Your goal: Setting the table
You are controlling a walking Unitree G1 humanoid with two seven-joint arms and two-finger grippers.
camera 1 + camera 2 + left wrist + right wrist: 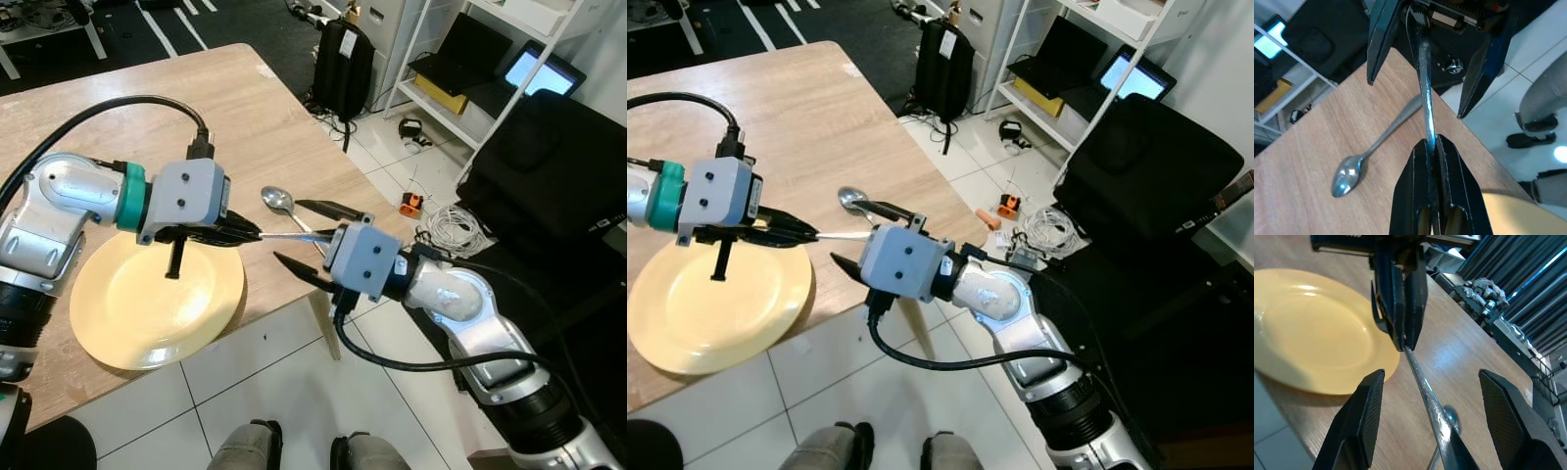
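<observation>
Left pincer: my left pincer [245, 233] is clenched on one end of a slim silver metal utensil handle [294, 235], held level just above the pale wooden worktop [245, 108], at the rim of the round yellow plate [157, 299].
Right pincer: my right pincer [304, 235] is released, its long black fingers [1364, 418] spread either side of the handle's other end, not touching it.
Utensil: I cannot tell whether it is a knife or a fork; its working end is hidden.
Spoon: a shiny silver metal spoon [279, 202] lies flat on the worktop just beyond the two pincers, near the corner.
Risk: this looks like a handover over the worktop's edge. If my left pincer lets go before the right closes, I judge the utensil could drop to the tiled floor [274, 382].
</observation>
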